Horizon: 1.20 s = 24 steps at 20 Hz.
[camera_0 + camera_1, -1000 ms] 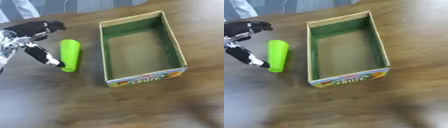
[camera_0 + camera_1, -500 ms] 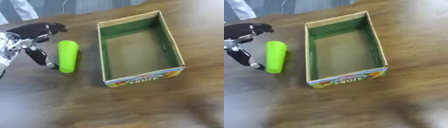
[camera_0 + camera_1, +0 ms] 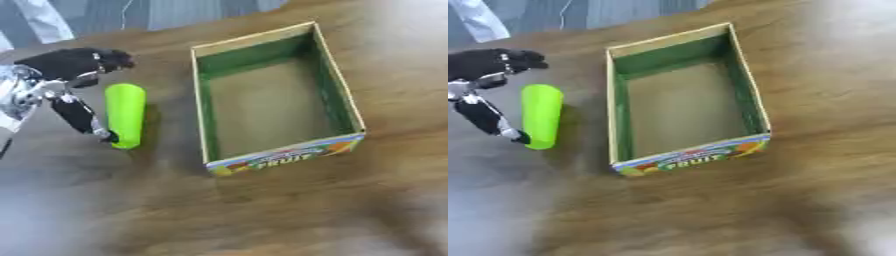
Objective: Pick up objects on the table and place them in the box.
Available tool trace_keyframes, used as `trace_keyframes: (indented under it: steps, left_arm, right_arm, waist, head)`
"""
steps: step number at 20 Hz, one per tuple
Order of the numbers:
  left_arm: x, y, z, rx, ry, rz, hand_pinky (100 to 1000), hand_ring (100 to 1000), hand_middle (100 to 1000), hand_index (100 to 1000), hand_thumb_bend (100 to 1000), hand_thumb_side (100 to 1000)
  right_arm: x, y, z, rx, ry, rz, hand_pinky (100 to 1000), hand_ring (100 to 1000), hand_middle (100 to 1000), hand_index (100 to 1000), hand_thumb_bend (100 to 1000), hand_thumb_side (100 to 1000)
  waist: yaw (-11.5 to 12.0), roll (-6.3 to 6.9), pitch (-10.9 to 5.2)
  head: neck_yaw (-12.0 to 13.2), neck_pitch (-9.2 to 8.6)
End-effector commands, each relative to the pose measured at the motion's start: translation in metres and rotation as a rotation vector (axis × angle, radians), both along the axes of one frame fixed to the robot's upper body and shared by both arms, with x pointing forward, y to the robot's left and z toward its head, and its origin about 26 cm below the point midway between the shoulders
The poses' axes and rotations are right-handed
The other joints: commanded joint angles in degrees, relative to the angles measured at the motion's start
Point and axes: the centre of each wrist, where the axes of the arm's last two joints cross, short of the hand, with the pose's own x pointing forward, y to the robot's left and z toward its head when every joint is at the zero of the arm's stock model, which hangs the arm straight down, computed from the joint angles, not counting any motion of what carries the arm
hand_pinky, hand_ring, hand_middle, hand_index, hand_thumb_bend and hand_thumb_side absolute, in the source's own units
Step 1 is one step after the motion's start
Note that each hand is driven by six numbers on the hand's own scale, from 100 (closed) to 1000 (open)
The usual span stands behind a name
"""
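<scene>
A bright green cylinder [image 3: 125,114] lies on its side on the wooden table, left of the box. The open cardboard box [image 3: 275,95] has green inner walls and a "FRUIT" label on its near end; nothing lies inside it. My left hand [image 3: 70,66] comes in from the left and spreads around the cylinder. Its fingers [image 3: 107,58] reach past the far end, and the thumb [image 3: 81,117] stretches down the cylinder's left side, its tip touching the near end. The hand is open, not closed on the cylinder. My right hand shows in neither view.
The brown wooden table [image 3: 262,210] stretches around the box on all sides. Pale cloth and grey surfaces [image 3: 44,20] show beyond the table's far edge at the upper left.
The whole picture has shifted a little, so the head has moved. My left hand stays spread around the cylinder, its thumb still at the near end.
</scene>
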Motion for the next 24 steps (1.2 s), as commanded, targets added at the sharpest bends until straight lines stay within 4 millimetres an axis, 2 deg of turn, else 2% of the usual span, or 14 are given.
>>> trace_keyframes:
  steps: [1, 8, 24]
  left_arm:
    - [0.002, 0.002, 0.004, -0.051, 0.005, 0.001, 1000, 1000, 1000, 1000, 1000, 381]
    - [0.009, 0.009, -0.008, -0.076, 0.047, 0.058, 1000, 1000, 1000, 1000, 1000, 393]
    - [0.021, 0.006, -0.041, -0.072, 0.133, 0.046, 1000, 1000, 1000, 1000, 1000, 427]
  right_arm:
    - [-0.004, 0.001, 0.007, 0.002, -0.027, 0.007, 524, 753, 811, 846, 100, 1000]
    - [-0.004, 0.001, 0.008, 0.001, -0.029, 0.007, 523, 753, 811, 846, 100, 1000]
    - [-0.004, 0.002, 0.009, 0.002, -0.032, 0.010, 520, 753, 811, 844, 100, 1000]
  waist:
    - [-0.13, -0.24, -1.12]
    - [-0.72, 0.00, -0.94]
    - [-1.59, 0.43, -0.54]
  head:
    - [-0.83, 0.00]
    - [-1.18, 0.00]
    - [-1.08, 0.00]
